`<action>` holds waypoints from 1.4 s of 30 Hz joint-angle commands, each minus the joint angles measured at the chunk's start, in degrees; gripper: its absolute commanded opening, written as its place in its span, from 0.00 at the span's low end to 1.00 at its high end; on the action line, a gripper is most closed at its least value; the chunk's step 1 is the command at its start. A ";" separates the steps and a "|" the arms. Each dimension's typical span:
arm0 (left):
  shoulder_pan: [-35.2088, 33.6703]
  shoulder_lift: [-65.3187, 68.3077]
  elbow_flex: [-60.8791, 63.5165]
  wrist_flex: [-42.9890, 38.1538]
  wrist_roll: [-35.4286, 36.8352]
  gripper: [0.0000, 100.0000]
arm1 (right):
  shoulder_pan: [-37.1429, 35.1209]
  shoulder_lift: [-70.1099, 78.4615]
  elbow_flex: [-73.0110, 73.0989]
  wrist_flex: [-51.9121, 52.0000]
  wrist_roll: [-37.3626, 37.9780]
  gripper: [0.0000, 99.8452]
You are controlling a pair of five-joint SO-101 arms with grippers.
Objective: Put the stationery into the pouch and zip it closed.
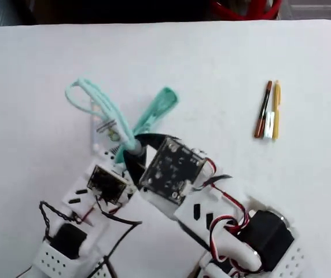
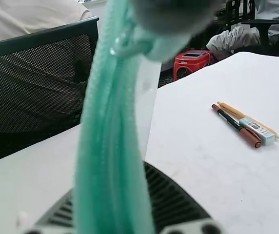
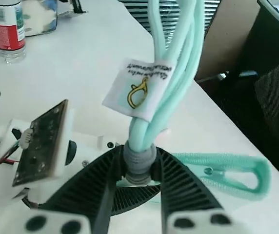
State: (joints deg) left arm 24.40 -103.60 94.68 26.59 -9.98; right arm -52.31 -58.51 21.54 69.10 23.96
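Pouch [image 1: 106,113]: mint-green mesh, lifted off the counter [image 1: 223,58] in front of both arms, its cords forming a looped carrying strap, with one mesh end [image 3: 227,171] sagging to the side. A white label [image 3: 138,90] hangs on the strap.

Right gripper [image 3: 138,165]: jaws narrow, clamped on a grey collar at the gathered end of the strap.

Left gripper [image 1: 122,161]: just beside the right one, with the pouch fabric draped close across its wrist view. Cannot tell whether it has a hold on the fabric.

Stationery [image 1: 268,110]: a brown pen, a yellow pen and a small pale block between them, lying side by side and touching on the counter, well apart from the pouch and both arms. Untouched.

Progress, as judged: early. Nothing is in the pouch. An opening is visible beside the zip pull, and the zip is at least partly open.

Left to do: present an opening, load all three items, then run the zip closed.
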 commanded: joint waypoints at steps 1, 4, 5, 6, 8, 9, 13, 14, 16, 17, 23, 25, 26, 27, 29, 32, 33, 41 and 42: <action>-0.48 -0.48 -0.62 -1.58 -0.70 0.02 | -1.36 -0.31 0.26 -0.75 3.16 0.02; -0.57 -0.48 -0.62 -1.85 -0.70 0.02 | -0.13 -0.66 2.37 -0.75 3.16 0.02; -0.57 -0.48 -0.62 -1.93 -0.70 0.02 | -0.13 -0.66 3.16 -0.75 3.08 0.02; -0.57 -0.48 -0.62 -1.93 -0.70 0.02 | -0.13 -0.66 3.69 -0.75 3.08 0.02; -0.57 -0.48 -0.62 -1.93 -0.70 0.02 | -1.10 -0.66 3.78 -0.57 3.08 0.02; -0.57 -0.48 -0.62 -1.93 -0.70 0.02 | -1.98 -0.75 3.60 -0.57 3.08 0.02; -1.27 -0.48 -0.53 -1.93 -0.79 0.02 | -5.32 -3.21 0.79 -0.66 3.08 0.02; -1.54 -0.48 -0.53 -1.93 -0.79 0.02 | -5.41 -3.47 -0.35 -0.66 3.08 0.02; -1.80 -0.48 -0.53 -1.93 -0.79 0.02 | -5.41 -3.82 -2.37 -0.57 3.08 0.02; -1.80 -0.48 -0.53 -1.93 -0.79 0.02 | -5.41 -3.91 -3.25 -0.57 3.08 0.02; -1.71 -0.48 -0.53 -1.93 -0.79 0.02 | -5.41 -4.00 -5.01 -2.33 -0.97 0.02; -1.71 -0.48 -0.53 -2.02 -0.79 0.02 | -5.41 -4.26 -5.01 -4.00 -1.76 0.02; -1.71 -0.48 -0.53 -2.02 -0.79 0.02 | -5.41 -4.26 -5.63 -4.88 -1.85 0.02; -1.71 -0.48 -0.53 -2.02 -0.79 0.02 | -5.41 -4.09 -6.86 -5.41 -2.02 0.02; -1.71 -0.48 -0.53 -2.02 -0.79 0.02 | -5.49 -3.74 -9.58 -5.76 -2.20 0.02; -1.71 -0.48 -0.53 -2.02 -0.79 0.02 | -5.67 -3.65 -10.81 -5.58 -2.20 0.02; -1.71 -0.48 -0.53 -2.02 -0.79 0.02 | -5.67 -3.65 -10.55 -5.23 -2.20 0.02; -1.80 -0.48 -0.53 -2.02 -0.79 0.02 | -4.09 -4.35 0.00 -1.80 -1.76 0.03; -1.80 -0.48 -0.53 -2.02 -0.79 0.02 | -2.86 -4.35 0.09 -0.66 -2.11 0.07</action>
State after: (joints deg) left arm 23.34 -104.31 94.68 25.45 -10.33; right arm -56.00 -61.76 21.54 66.64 22.29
